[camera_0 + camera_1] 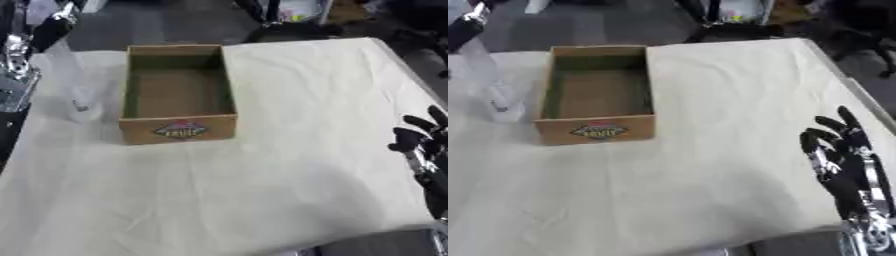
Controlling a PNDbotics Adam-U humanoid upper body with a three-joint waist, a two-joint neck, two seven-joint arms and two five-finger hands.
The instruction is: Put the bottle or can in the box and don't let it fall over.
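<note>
1. Left eye view: a clear bottle (74, 82) stood upright on the white cloth (262, 175), long axis vertical, neck up, just beside the left wall of the cardboard box (179, 131), outside it.
2. The left hand (39, 30) came in at the upper left corner, at the bottle's top; whether its fingers held the bottle could not be told.
3. The box lay open-topped, nothing showing inside, long axis running away from the robot, label on its near wall.
4. Right eye view: the right hand (842, 150) hung above the table near its right edge near the lower corner, fingers straight and spread, pointing up, holding nothing.
5. The bottle's base sat near the cloth's left edge, level with the box's near half.
6. Wide bare cloth lay between box and right hand, and in front of the box to the near edge.
</note>
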